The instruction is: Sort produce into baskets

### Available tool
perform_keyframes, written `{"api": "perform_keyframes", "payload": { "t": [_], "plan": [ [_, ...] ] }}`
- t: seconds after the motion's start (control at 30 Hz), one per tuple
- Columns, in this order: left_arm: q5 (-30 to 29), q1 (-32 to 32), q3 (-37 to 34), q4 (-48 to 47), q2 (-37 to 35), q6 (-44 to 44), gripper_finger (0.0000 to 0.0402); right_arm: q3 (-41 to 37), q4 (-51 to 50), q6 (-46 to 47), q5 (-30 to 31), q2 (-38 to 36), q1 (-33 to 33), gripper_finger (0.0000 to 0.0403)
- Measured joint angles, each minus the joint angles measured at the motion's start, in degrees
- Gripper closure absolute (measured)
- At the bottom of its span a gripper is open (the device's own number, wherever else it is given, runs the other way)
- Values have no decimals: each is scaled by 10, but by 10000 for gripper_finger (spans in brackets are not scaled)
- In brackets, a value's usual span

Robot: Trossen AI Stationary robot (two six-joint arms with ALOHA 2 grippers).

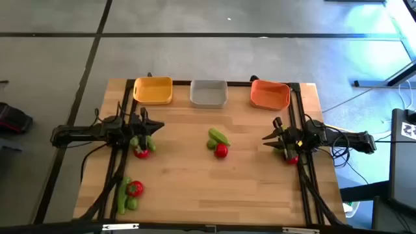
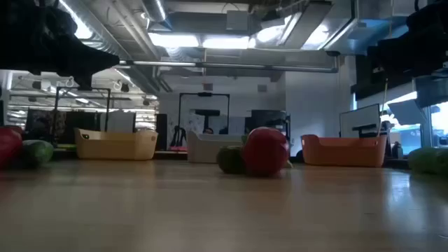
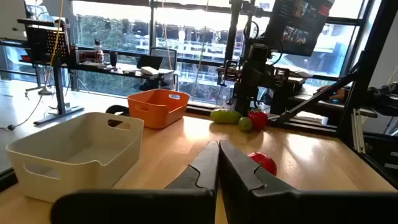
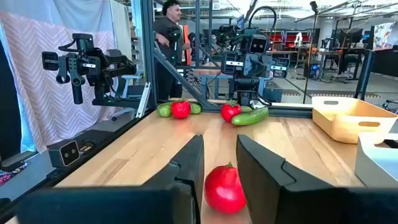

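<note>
Three baskets stand along the far edge: yellow (image 1: 153, 90), light grey (image 1: 208, 93) and orange (image 1: 270, 94). At mid-table a tomato (image 1: 221, 151), a cucumber (image 1: 219, 136) and a lime (image 1: 211, 144) lie together. My left gripper (image 3: 218, 144) is shut and held level at the table's left (image 1: 155, 126), above a tomato (image 1: 142, 153) and green pieces. My right gripper (image 4: 219, 142) stands at the right (image 1: 268, 137), level, its fingers a little apart. It points at the mid-table tomato (image 4: 224, 186), which shows through the gap but is not between the fingers.
Another tomato (image 1: 134, 188) with green pieces (image 1: 122, 195) lies near the front left. A tomato (image 1: 292, 158) lies beneath my right arm, with a cucumber (image 3: 224, 115) and a lime (image 3: 245, 123) beside it. A person (image 4: 166, 37) stands beyond the table's left side.
</note>
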Motion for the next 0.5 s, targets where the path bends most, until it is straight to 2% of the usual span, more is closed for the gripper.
{"api": "perform_keyframes", "payload": {
  "t": [0.5],
  "plan": [
    [0,0,0,0,0,0,394,0,-3,1,5,0,0,316]
  ]
}}
